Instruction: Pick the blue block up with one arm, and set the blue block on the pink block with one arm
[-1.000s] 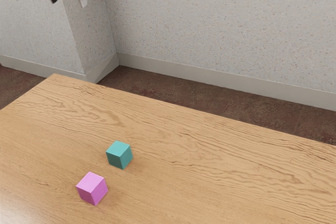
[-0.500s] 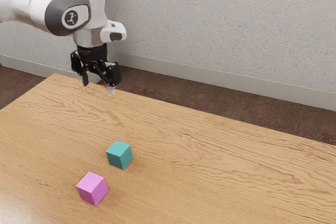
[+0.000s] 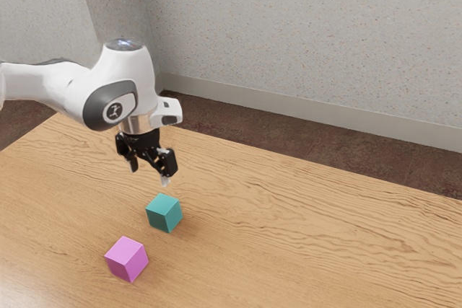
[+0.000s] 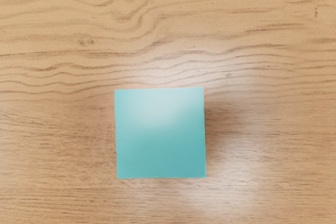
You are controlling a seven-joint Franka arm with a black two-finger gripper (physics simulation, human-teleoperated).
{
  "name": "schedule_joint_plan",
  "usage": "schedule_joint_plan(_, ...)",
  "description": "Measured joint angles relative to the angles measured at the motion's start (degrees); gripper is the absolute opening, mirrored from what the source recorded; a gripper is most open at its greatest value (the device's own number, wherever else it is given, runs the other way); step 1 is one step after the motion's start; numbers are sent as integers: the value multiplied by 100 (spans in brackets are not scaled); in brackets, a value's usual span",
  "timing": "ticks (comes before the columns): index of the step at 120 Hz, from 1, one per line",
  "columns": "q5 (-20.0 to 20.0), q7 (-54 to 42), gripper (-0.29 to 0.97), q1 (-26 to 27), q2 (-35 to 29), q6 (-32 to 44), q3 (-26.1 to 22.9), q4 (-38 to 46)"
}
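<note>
A teal-blue block (image 3: 164, 213) rests on the wooden table (image 3: 303, 229). Nearer the front edge, a short way toward the exterior view's left, lies a pink block (image 3: 126, 258); the two are apart. My gripper (image 3: 149, 173) hangs open a little above the blue block, fingers pointing down, with nothing between them. In the wrist view the blue block (image 4: 160, 133) lies directly under my hand, its top face square to the camera.
The table top stretches wide toward the exterior view's right. Beyond its far edge are a dark floor (image 3: 325, 142) and a speckled wall with a pale skirting board (image 3: 310, 110).
My arm has come down from high at the upper left and moved toward the blocks; the gripper now hovers just above the blue block. Neither block has moved.
</note>
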State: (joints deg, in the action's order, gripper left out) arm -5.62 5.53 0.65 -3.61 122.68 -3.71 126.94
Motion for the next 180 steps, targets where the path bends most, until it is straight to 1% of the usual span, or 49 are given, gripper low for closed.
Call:
schedule_joint_plan(23, 37, -68, 68, -101, 319, 624, 53, 323)
schedule_joint_plan(42, 48, -111, 68, -174, 568, 952, 57, 354)
schedule_joint_plan(56, 121, -136, 68, -123, 615, 1111, 55, 412)
schedule_joint_plan(91, 210, -184, 68, 41, 698, 1271, 91, 506)
schedule_joint_plan(111, 217, -208, 68, -59, 858, 1375, 145, 509)
schedule_joint_plan(180, 210, -261, 68, -40, 1370, 1477, 158, 223)
